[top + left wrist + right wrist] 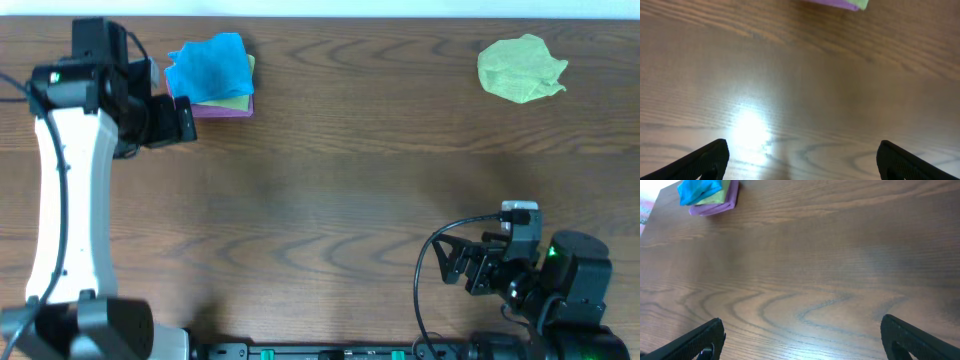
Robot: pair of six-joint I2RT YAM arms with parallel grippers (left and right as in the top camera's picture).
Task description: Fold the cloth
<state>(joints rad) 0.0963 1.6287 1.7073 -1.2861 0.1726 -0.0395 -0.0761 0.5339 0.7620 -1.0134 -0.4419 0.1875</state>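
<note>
Wood-grain surface [330,190], dark brown, with long wavy bands running left to right. Along the far edge, seen from overhead, a thin pale strip [400,8]. Under the left wrist camera, a bright white glare patch [749,134] on the wood. At the far left corner in the right wrist view, a sliver of pinkish blur [644,212] beyond the edge.

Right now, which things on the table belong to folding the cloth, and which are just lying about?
For the job: blue cloth, lying on top of two others; left gripper, open, beside them.
Lying about: stacked yellow-green cloth and purple cloth under the blue one; crumpled yellow-green cloth at the far right.
</note>
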